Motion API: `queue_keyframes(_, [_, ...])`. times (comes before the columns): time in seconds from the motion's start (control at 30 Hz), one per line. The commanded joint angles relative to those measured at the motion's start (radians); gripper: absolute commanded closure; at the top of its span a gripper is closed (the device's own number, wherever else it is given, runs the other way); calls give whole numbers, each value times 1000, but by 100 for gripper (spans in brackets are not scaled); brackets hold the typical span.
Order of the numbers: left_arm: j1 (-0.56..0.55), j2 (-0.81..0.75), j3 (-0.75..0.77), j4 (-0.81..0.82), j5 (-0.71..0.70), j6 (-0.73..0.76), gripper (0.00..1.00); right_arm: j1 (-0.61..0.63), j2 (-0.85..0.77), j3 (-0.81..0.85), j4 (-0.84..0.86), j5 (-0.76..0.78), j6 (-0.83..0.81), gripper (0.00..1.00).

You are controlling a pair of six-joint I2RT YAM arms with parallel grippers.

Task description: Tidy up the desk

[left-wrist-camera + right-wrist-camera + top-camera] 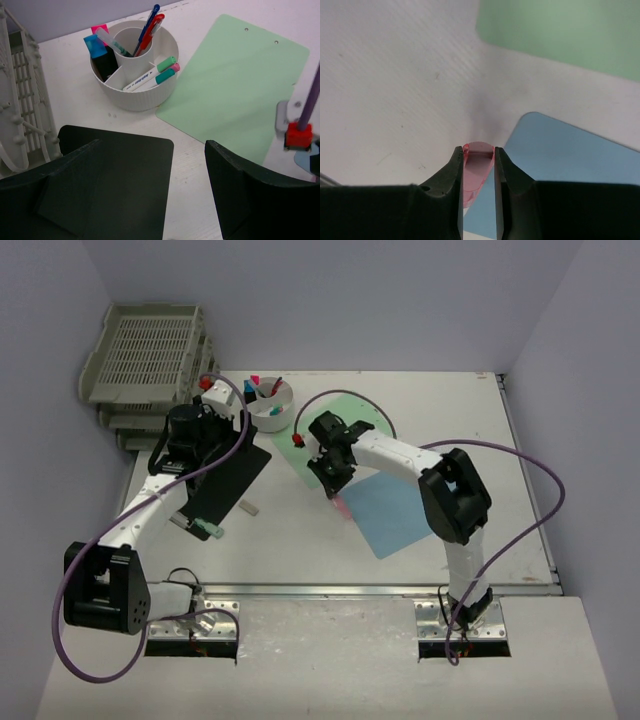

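The white desk (290, 540) lay flat under both arms, with its metal rail (350, 590) along the near edge. It was the biggest thing there.

Near the left arm, a pen with a green end (207, 530) lay on the desk. A small white bit (248, 508) lay just past it. On the right side was a blue sheet (400, 515).

The right pincer (479, 152) hung over the far left corner of that sheet. Its two fingers were close together, and they pinched a pink thing (477, 175) between them. The pink thing was round at the tip and partly see-through. I could not tell if it touched the desk.

Farther back on the left was a black board (228, 483). The left pincer (152, 150) hung over its far end. Its fingers were spread wide apart and held nothing.

Behind the pincers lay a green board (235, 80). Just to its left stood a round white pot (140, 97) with pens standing in it.

Grey trays (150, 350) were stacked at the far left corner.
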Motion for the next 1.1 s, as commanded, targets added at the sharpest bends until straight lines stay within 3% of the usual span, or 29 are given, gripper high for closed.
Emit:
queue_keyframes(0.0, [13,-40,22,37,20,-40,20,-65,-238,-23,352,122,43,100])
queue_keyframes(0.13, [13,-47,45,24,36,-99,17,-143,-278,-29,619,141,73,100])
queue_keyframes(0.27, [13,-43,68,14,8,-153,0,-227,-207,90,711,151,235,100])
queue_keyframes(0.43, [24,-32,87,-2,-9,-205,0,-267,-57,284,768,169,396,100])
queue_keyframes(0.63, [73,-64,104,-63,67,-261,0,-259,88,406,831,167,543,100])
queue_keyframes(0.83, [85,-138,108,-141,106,-253,0,-229,179,422,952,179,572,100])
queue_keyframes(1.07, [120,-245,5,-186,93,-242,0,-218,258,457,1058,176,568,100])
